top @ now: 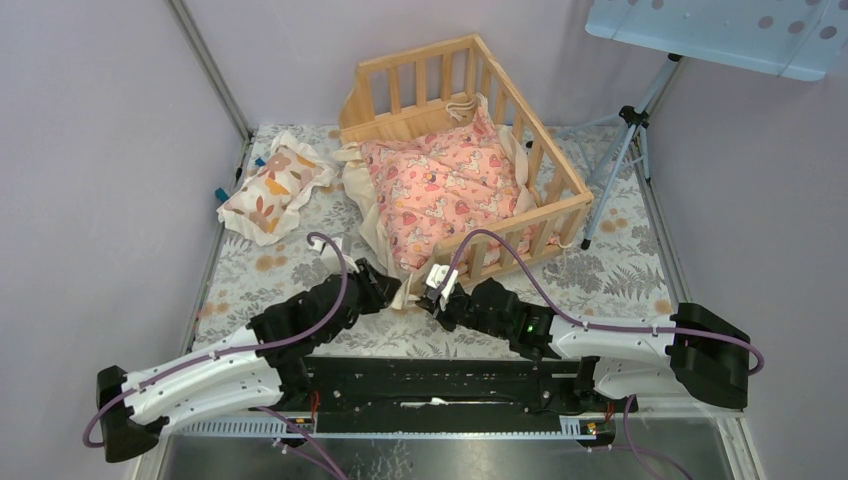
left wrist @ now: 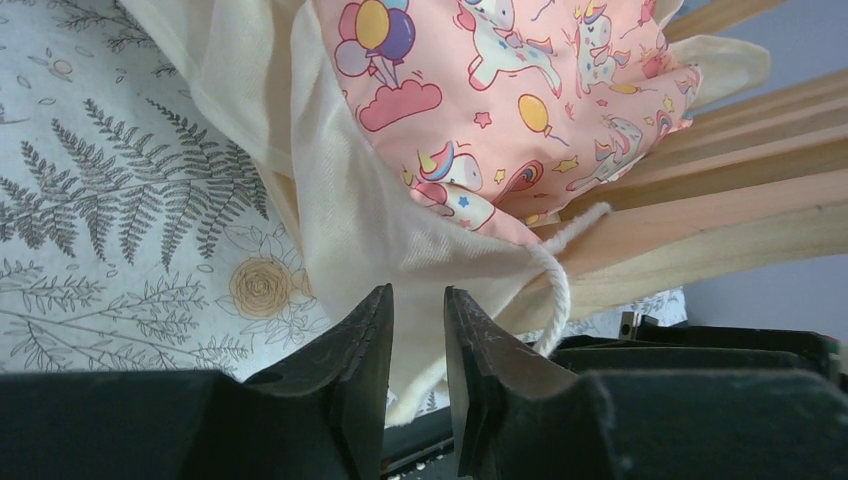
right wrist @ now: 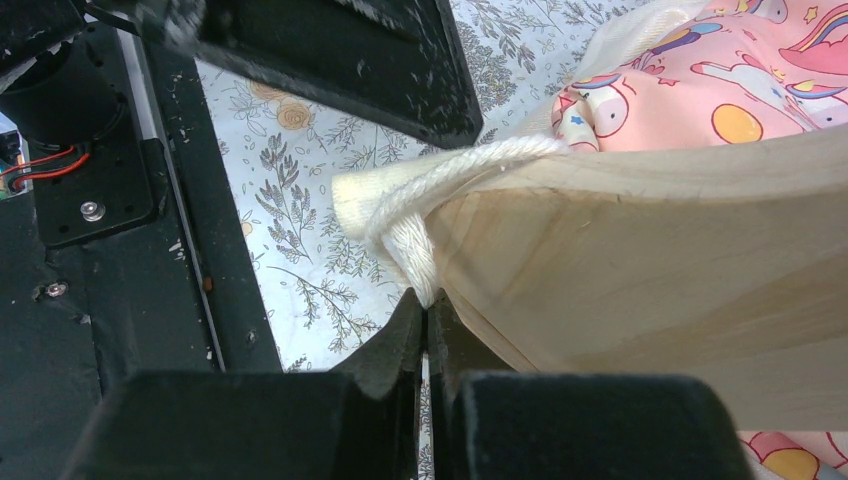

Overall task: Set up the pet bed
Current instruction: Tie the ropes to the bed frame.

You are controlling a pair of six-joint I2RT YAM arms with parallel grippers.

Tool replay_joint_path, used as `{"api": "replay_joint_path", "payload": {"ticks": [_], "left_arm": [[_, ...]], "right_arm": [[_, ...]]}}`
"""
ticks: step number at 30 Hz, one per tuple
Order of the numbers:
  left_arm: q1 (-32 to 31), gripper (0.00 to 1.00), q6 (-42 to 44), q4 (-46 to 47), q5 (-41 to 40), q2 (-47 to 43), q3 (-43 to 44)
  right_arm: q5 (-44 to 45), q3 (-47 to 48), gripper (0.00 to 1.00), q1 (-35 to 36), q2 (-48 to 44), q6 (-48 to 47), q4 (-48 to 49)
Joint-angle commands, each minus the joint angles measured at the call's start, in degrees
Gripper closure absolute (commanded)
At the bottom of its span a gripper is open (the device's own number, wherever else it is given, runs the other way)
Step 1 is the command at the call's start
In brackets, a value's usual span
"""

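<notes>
Legible markings, all three views: none; I can read no text, label, brand, number or sign from my station. Printed surfaces carry pictures only: unicorns, balloons and stars on the pink cushion point(left wrist: 520, 90), orange leaves on the small cream pillow point(top: 275, 190), grey ferns and flowers on the tablecloth point(left wrist: 120, 220). The pet bed point(right wrist: 650, 270) shows bare wood grain where I see it close up.
</notes>
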Motion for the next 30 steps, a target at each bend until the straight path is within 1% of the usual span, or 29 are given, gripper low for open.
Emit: {"api": "replay_joint_path", "payload": {"ticks": [1, 4, 8, 11, 15, 21, 30], "left_arm": [[0.2, 0.71, -4.2, -4.6, -1.7, -3.2, 4.7], [0.2, 0.72, -5.6, -7.1, -1.1, -4.1, 6.6], [0.2, 0.76, -9.2, -9.8, 2.3, -2.9, 8.5], [0.2, 0.77, -13.3, -10.3, 4.0, -3.1, 7.8], [0.2, 0.77, -17.5, -9.5, 3.9, -3.4, 4.9], [0.2, 0.75, -19.2, -3.5, 7.5, -2.0, 1.3], [0.2, 0.68, -20.7, -2.2, 7.5, -3.1, -0.3]], "right_arm": [[-0.1, 2.2, 0.99, -0.5, 0.0, 0.5, 2.4], [0.0, 2.2, 0.99, -0.4, -0.2, 0.5, 2.3], [0.1, 2.1, 0.99, -0.4, -0.2, 0.4, 2.3], [0.1, 2.1, 0.99, -0.4, -0.2, 0.5, 2.3], [0.2, 2.0, 0.99, -0.5, -0.1, 0.6, 2.4], [0.2, 1.9, 0.99, -0.4, -0.2, 0.5, 2.1], [0.3, 1.9, 0.99, -0.5, 0.0, 0.7, 2.6]]}}
